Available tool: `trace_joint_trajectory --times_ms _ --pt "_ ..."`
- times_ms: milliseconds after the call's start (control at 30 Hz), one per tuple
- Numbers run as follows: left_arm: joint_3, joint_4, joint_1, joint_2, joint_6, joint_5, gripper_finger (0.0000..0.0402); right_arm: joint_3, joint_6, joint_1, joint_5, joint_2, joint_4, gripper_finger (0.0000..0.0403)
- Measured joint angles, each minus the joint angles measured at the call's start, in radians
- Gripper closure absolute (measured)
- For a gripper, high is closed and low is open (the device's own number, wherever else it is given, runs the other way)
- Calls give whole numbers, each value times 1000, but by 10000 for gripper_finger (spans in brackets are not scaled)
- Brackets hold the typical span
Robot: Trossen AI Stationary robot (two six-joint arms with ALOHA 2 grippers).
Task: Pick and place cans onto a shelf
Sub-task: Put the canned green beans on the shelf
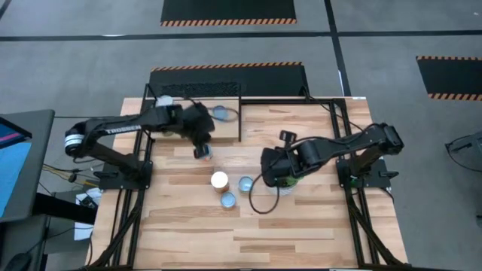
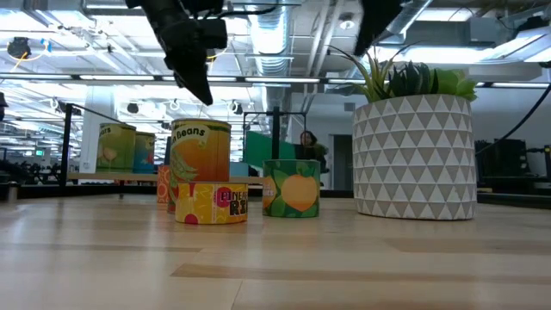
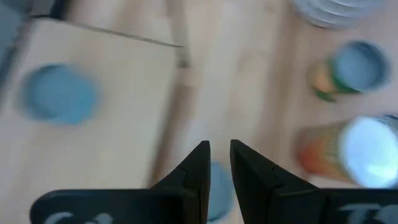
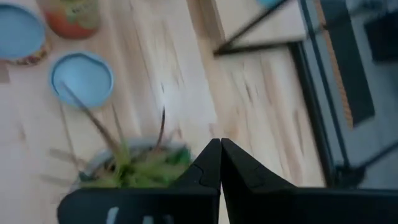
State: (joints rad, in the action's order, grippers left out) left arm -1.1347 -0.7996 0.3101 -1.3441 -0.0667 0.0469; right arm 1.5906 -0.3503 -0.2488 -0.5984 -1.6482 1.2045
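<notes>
The left gripper (image 1: 202, 144) hovers above a can (image 1: 203, 153) just near of the shelf (image 1: 230, 124), jaws barely parted and empty. It should spread wider, centre over the lid, then drop straight. Three more cans (image 1: 230, 188) cluster mid-table; at least two are seemingly on the shelf already. The right gripper (image 1: 277, 172), fingers pressed together, moves over the plant (image 2: 415, 151), elbow folded.

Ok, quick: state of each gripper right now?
Left gripper: slightly open, empty, above a can near the shelf.
Right gripper: shut, empty, over the plant.
</notes>
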Motion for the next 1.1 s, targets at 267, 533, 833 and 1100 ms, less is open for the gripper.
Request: trace_joint_trajectory --times_ms 267,533,833,1100 --pt "0 12 -151 -112 -27 -32 352 0 -363 -136 -108 0 205 375" --pt "1 6 -187 -132 -95 -30 346 -39 -697 -306 -184 1 367 375" --pt "1 27 -201 -131 -98 86 344 -146 -791 -469 -183 7 364 375" --pt "1 62 -207 -131 -61 123 344 -188 -900 -509 -185 8 361 375"
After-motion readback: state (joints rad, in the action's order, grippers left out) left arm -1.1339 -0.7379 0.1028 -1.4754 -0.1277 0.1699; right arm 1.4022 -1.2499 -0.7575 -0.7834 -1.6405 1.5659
